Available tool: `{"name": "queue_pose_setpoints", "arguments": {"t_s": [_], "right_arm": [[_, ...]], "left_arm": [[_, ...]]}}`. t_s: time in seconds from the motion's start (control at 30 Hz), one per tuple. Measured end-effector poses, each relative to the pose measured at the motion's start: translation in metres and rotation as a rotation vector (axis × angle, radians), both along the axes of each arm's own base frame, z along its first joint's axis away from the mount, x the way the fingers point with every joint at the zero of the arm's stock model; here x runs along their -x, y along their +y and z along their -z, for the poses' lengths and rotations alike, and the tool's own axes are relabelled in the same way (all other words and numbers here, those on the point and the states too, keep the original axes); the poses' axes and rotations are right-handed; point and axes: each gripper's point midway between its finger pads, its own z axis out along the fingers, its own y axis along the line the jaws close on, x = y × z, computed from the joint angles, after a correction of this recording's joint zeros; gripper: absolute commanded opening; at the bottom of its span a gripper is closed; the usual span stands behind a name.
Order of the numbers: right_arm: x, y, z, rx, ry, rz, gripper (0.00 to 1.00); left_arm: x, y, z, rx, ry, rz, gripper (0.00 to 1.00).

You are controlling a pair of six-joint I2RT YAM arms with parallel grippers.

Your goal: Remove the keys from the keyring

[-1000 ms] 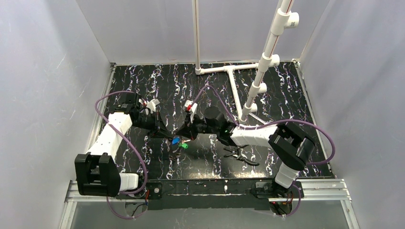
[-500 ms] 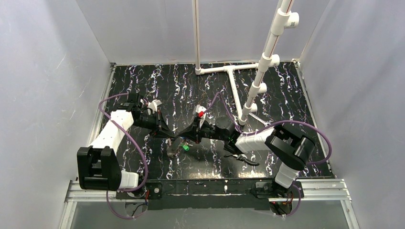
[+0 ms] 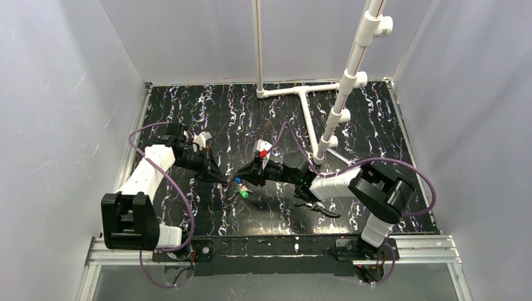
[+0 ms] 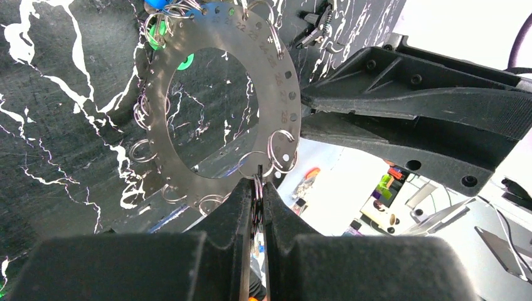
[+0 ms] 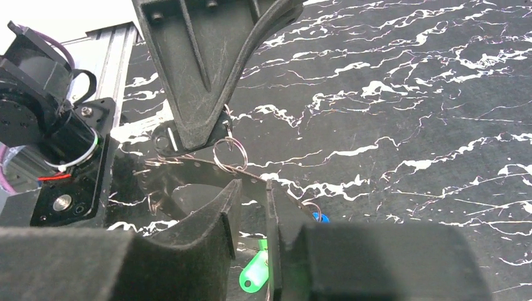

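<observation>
Left wrist view shows the flat, silvery, perforated metal keyring (image 4: 285, 94) face-on: a thin, stiff disc fringed with small wire loops, above the black marbled counter (image 4: 50, 125). The left gripper (image 4: 256, 188) has its jaws closed on the keyring's near rim, apparently pinching one loop. The right gripper (image 5: 251, 194) has its jaws slightly parted astride the rim near the keys, clamping nothing. The small blue-headed key (image 5: 319, 217) and green-headed key (image 5: 253, 274) hang from the rim, the green one's long axis slanting down and away from it. Light, slippery and free-swinging, they are probably best pinched by their plastic heads.
</observation>
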Motion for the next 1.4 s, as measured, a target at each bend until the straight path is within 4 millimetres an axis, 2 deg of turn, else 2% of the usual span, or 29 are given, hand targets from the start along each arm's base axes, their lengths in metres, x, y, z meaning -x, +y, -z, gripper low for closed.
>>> {"name": "queue_pose_setpoints", "arguments": {"t_s": [0.3,0.5,0.67,0.93,1.23,1.4], "right_arm": [[0.003,0.003,0.006,0.060,-0.021,-0.056,0.52],[0.006,0.008,-0.002,0.098,-0.030,-0.131,0.60],[0.001,0.007,-0.017,0.106,-0.026,-0.161,0.63],[-0.017,-0.005,-0.034,0.103,-0.029,-0.150,0.61],[-0.004,-0.005,-0.036,0.107,-0.045,-0.238,0.58],[0.004,-0.001,-0.041,0.102,-0.046,-0.269,0.55]], "left_arm": [[0.004,0.003,0.000,-0.014,-0.024,0.035,0.00],[-0.003,0.006,-0.017,-0.038,-0.127,0.078,0.00],[-0.009,0.010,-0.029,-0.075,-0.200,0.119,0.00],[-0.001,0.008,-0.036,-0.099,-0.256,0.243,0.00],[0.009,0.004,-0.042,-0.090,-0.318,0.387,0.00],[0.010,0.001,-0.041,-0.089,-0.309,0.404,0.00]]}}
